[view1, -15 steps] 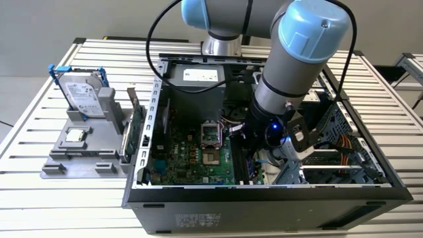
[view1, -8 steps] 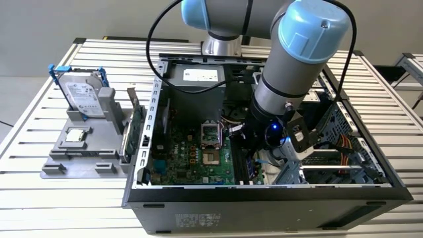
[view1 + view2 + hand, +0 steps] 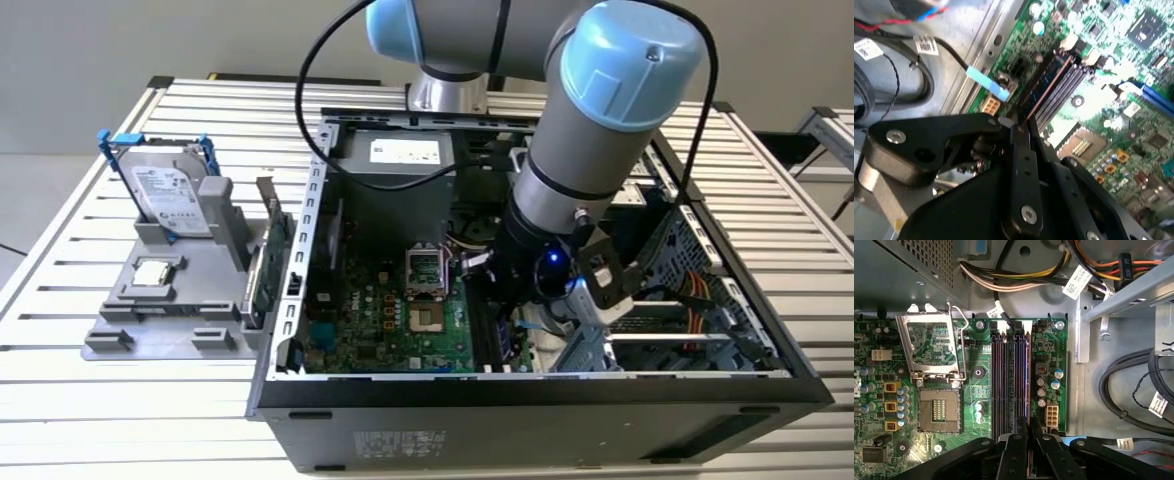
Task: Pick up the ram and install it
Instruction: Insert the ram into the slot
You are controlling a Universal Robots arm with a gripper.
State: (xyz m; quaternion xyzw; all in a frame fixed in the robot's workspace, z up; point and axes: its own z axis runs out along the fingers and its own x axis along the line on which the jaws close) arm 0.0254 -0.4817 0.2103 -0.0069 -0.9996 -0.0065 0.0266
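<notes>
The work surface is a table [image 3: 80, 215] of pale metal slats (ribbed lengthwise), standing before a plain grey wall. At the exterior view's left, a grey plastic fixture [image 3: 167, 300] rests on the slats and holds a silver hard drive [image 3: 171, 195] upright in a blue-edged cradle; a small square part lies flat on the fixture just below it. Beside the fixture, a green expansion card [image 3: 274, 265] stands on edge against the case wall.

At centre sits an open black computer case [image 3: 534, 420], its side panel off. The green motherboard [image 3: 387, 310] lies flat inside, with the processor socket [image 3: 936, 372] bare and its retention frame tilted up. A power supply [image 3: 394, 165] occupies the far end of the case.

The arm [image 3: 587, 140] descends into the case to the exterior view's right of the socket. In both wrist views the claw [image 3: 1028, 440] hangs directly over the bank of memory slots [image 3: 1011, 382]. The ram [image 3: 1046, 87] stands on edge in line with one of these slots, its copper-coloured top edge running away from the claw. The black fingers [image 3: 1021, 150] sit narrow, closed against the near end of the stick; whether it is fully seated cannot be told.

At the exterior view's right, bundled cables [image 3: 1126, 385] and drive-bay framing [image 3: 694, 330] fill the remainder of the case.
</notes>
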